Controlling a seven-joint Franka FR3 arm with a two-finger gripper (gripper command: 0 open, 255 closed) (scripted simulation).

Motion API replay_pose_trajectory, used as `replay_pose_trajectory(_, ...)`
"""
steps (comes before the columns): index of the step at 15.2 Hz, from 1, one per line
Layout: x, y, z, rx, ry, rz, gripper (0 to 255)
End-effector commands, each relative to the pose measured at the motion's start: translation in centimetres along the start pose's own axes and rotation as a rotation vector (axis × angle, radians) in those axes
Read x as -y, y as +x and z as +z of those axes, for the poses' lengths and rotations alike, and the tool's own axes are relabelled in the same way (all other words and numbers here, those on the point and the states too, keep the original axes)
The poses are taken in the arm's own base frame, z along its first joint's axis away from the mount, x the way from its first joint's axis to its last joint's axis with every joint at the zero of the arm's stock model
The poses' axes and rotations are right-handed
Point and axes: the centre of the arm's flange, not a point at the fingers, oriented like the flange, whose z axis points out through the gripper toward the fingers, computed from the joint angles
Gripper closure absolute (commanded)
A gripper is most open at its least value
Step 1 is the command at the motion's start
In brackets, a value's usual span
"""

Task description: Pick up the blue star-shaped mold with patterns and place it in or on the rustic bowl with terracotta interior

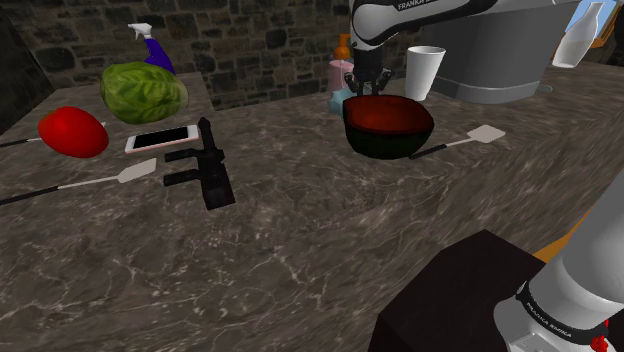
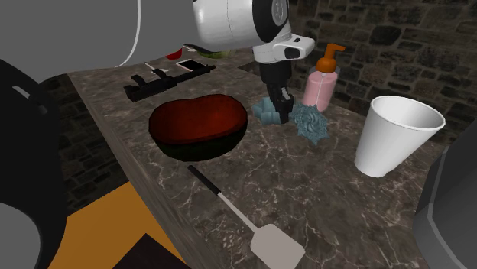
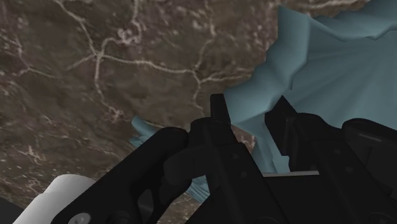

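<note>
**Supervisor:** State of the gripper?

**Inspector:** Down at the counter and closed on the blue star mold. In the wrist view its fingers stand a narrow way apart, with a thin blue wall of the mold pinched between them. The rest of the mold spreads out to either side of the gripper. By my judgement it sits on the counter and has not been lifted.

**Supervisor:** And the target?

**Inspector:** The dark bowl with the red-brown inside stands just beside the gripper. The pink soap bottle is close on the gripper's opposite side. A white cup sits farther off.

**Supervisor:** Hazards from here?

**Inspector:** There are three.
1. **Slipping grip:** The hold is on one thin wall, off the mold's middle. On lifting, the mold's free side may sag or swing about the fingers and slide out.
2. **Striking the bowl:** The bowl's rim is very near. A sideways move begun before the mold is high enough would strike the rim, shoving the bowl or knocking the mold loose.
3. **Toppling the bottle:** If the mold rotates as it rises, a point of the star could catch the soap bottle and tip it over.

**Supervisor:** Recommendation?

**Inspector:** Lift straight up, clear the rim, then carry across. Release only once the gripper is over the bowl's middle, since the mold is broad and could hang on the edge.
</note>
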Motion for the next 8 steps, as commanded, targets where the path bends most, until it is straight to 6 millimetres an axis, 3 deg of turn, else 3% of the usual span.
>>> replay_pose_trajectory(1,0.3,-0.1,0.3,0.004,-0.003,-0.001,255)
replay_pose_trajectory(8,-0.1,0.7,-3.3,0.004,-0.003,-0.001,255)
